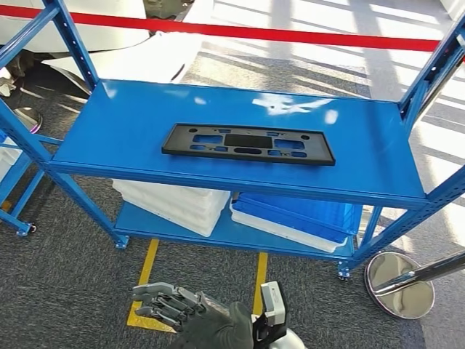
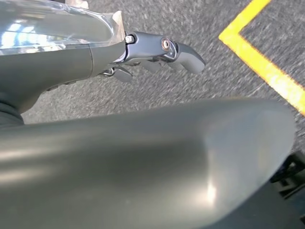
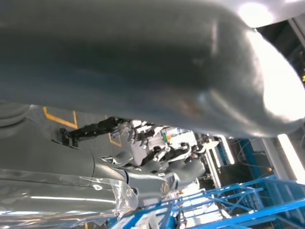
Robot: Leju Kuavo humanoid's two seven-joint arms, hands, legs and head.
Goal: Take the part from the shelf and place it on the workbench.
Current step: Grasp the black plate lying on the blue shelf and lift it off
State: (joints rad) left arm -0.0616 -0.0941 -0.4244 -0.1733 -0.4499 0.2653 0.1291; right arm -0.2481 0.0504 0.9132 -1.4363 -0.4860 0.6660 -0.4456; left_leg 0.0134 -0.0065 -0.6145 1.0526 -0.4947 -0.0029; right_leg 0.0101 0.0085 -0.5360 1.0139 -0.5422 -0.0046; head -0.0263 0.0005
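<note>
Currently the part [image 1: 248,144], a long flat black plate with cut-outs, lies flat at the middle of the blue shelf's [image 1: 137,123] upper deck, its long axis running along the shelf's length, side to side across the head view. Nothing touches it.

Beneath that deck, white trays [image 1: 175,203] and blue-and-white trays [image 1: 296,218] are stacked on the lower deck. Grey carpet with yellow floor tape [image 1: 147,265] lies in front of the shelf; a red barrier strip [image 1: 274,33] runs behind it. A mirrored round base [image 1: 400,283] stands on the floor near the shelf's right leg.

The left hand [image 1: 170,305] hangs low in front of the shelf, well apart from the part, fingers [image 1: 150,291] extended and apart, holding nothing. The right hand [image 3: 158,167] has fingers loosely spread; nothing is seen in it.
</note>
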